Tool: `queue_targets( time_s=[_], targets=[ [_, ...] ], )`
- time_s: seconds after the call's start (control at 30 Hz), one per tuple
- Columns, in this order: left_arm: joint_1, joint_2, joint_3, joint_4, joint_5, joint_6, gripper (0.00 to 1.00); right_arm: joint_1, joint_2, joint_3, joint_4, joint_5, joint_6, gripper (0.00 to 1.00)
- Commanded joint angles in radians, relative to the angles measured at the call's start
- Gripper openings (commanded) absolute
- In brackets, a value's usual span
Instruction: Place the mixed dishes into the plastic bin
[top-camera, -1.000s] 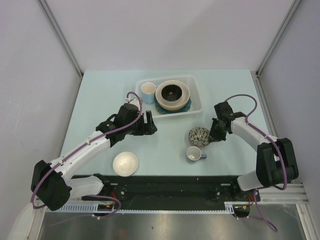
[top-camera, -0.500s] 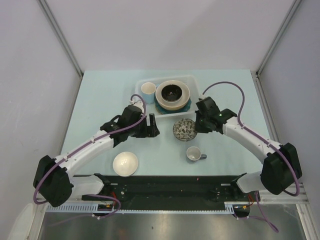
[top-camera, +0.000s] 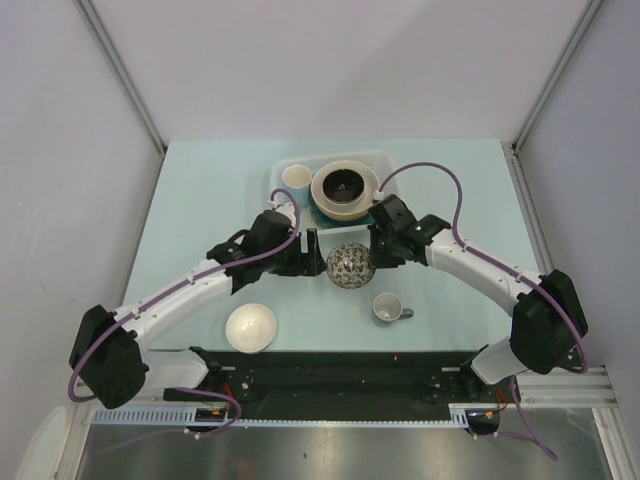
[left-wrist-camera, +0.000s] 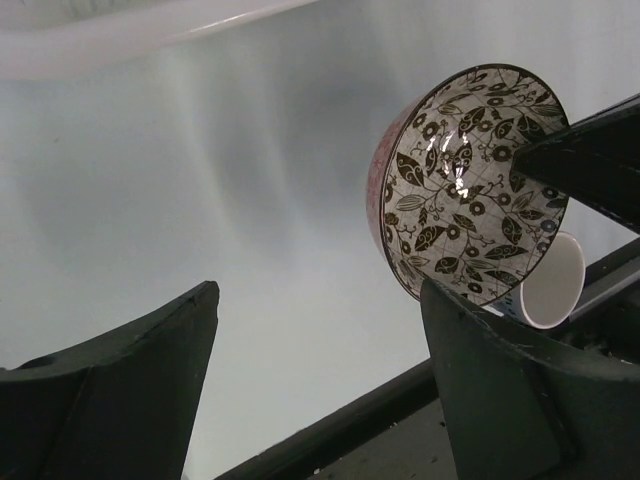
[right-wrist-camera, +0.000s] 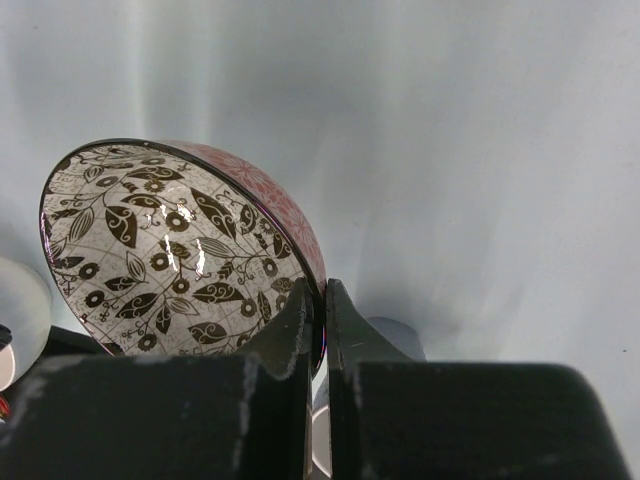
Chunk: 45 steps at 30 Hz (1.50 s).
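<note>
Care with tilt matters here. Our right tool (right-wrist-camera: 318, 300) pinches the rim of the patterned bowl (right-wrist-camera: 170, 240), which hangs steeply tilted above the counter (top-camera: 200, 200), just left of that tool and beside our spread, empty left tool (left-wrist-camera: 320, 340). The plastic bin (top-camera: 350, 155) lies just beyond both tools. We judge we should clear its near wall, level the bowl, then lower before releasing.

The patterned bowl (right-wrist-camera: 160, 240) is glossy glazed ceramic with bright glints; the desk (top-camera: 200, 200) looks smooth; the bin (top-camera: 386, 159) is translucent plastic.
</note>
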Motion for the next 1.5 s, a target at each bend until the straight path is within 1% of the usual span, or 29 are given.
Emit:
queue_targets(
  time_s=[0.0, 0.17, 0.27, 0.33, 0.37, 0.4, 0.47, 0.5, 0.53, 0.57, 0.67, 0.7, 0.73, 0.8, 0.87, 0.9, 0.93, 1.0, 1.03, 1.13, 1.17, 1.23, 1.27, 1.3, 1.4, 1.47],
  targets=[
    [-0.01, 0.045, 0.056, 0.023, 0.032, -0.003, 0.86, 0.01, -0.005, 0.069, 0.047, -0.025, 0.024, 0.0],
    [-0.027, 0.112, 0.098, 0.018, 0.049, 0.017, 0.84, 0.048, 0.021, 0.099, 0.06, -0.033, 0.033, 0.0],
    [-0.039, 0.14, 0.121, 0.013, 0.038, 0.025, 0.8, 0.068, 0.036, 0.115, 0.069, -0.037, 0.042, 0.0],
    [-0.043, 0.151, 0.13, 0.013, 0.029, 0.027, 0.75, 0.083, 0.044, 0.122, 0.067, -0.033, 0.044, 0.0],
    [-0.043, 0.151, 0.128, 0.019, 0.027, 0.028, 0.69, 0.088, 0.046, 0.13, 0.067, -0.033, 0.045, 0.0],
    [-0.043, 0.149, 0.125, 0.024, 0.026, 0.03, 0.6, 0.094, 0.052, 0.133, 0.069, -0.034, 0.045, 0.0],
    [-0.043, 0.151, 0.124, 0.03, 0.026, 0.03, 0.56, 0.1, 0.055, 0.144, 0.072, -0.034, 0.045, 0.0],
    [-0.043, 0.149, 0.122, 0.033, 0.029, 0.028, 0.52, 0.103, 0.059, 0.148, 0.07, -0.033, 0.045, 0.0],
    [-0.043, 0.151, 0.122, 0.033, 0.027, 0.028, 0.51, 0.105, 0.061, 0.152, 0.07, -0.031, 0.042, 0.0],
    [-0.043, 0.146, 0.122, 0.032, 0.027, 0.03, 0.52, 0.107, 0.064, 0.155, 0.069, -0.028, 0.042, 0.0],
    [-0.043, 0.11, 0.124, 0.029, -0.003, 0.034, 0.63, 0.102, 0.069, 0.171, 0.054, -0.011, 0.034, 0.0],
    [-0.043, 0.087, 0.127, 0.021, -0.038, 0.028, 0.7, 0.102, 0.069, 0.182, 0.05, -0.004, 0.027, 0.0],
    [-0.041, 0.042, 0.133, 0.017, -0.075, 0.024, 0.73, 0.091, 0.064, 0.19, 0.047, 0.002, 0.022, 0.0],
    [-0.041, -0.01, 0.163, 0.001, -0.149, 0.025, 0.78, 0.074, 0.058, 0.207, 0.038, 0.001, 0.005, 0.0],
    [-0.039, -0.065, 0.194, -0.013, -0.206, 0.031, 0.8, 0.045, 0.059, 0.262, 0.021, 0.007, -0.013, 0.0],
    [-0.038, -0.076, 0.225, -0.032, -0.232, 0.037, 0.84, 0.036, 0.062, 0.288, 0.015, 0.009, -0.025, 0.0],
    [-0.036, -0.087, 0.242, -0.043, -0.285, 0.04, 0.84, 0.028, 0.07, 0.341, 0.007, 0.019, -0.047, 0.0],
    [-0.029, -0.099, 0.269, -0.069, -0.324, 0.056, 0.85, 0.001, 0.114, 0.41, -0.026, 0.041, -0.082, 0.0],
    [-0.024, -0.101, 0.274, -0.077, -0.348, 0.059, 0.86, -0.01, 0.142, 0.494, -0.058, 0.047, -0.119, 0.0],
    [-0.004, -0.101, 0.27, -0.103, -0.339, 0.054, 0.86, -0.07, 0.269, 0.642, -0.129, 0.055, -0.18, 0.0],
    [0.0, -0.099, 0.263, -0.108, -0.333, 0.05, 0.86, -0.1, 0.338, 0.738, -0.147, 0.05, -0.189, 0.0],
    [0.005, -0.107, 0.244, -0.12, -0.323, 0.037, 0.87, -0.131, 0.398, 0.832, -0.181, 0.022, -0.208, 0.0],
    [0.005, -0.113, 0.236, -0.125, -0.322, 0.027, 0.87, -0.148, 0.432, 0.912, -0.19, 0.018, -0.222, 0.0],
    [0.007, -0.127, 0.216, -0.131, -0.322, 0.019, 0.86, -0.177, 0.488, 0.946, -0.198, 0.007, -0.226, 0.0],
    [0.016, -0.151, 0.179, -0.137, -0.326, 0.001, 0.86, -0.232, 0.593, 1.067, -0.229, -0.028, -0.236, 0.0],
    [0.034, -0.17, 0.159, -0.143, -0.304, -0.018, 0.87, -0.251, 0.634, 1.118, -0.252, -0.042, -0.237, 0.0]
  ],
)
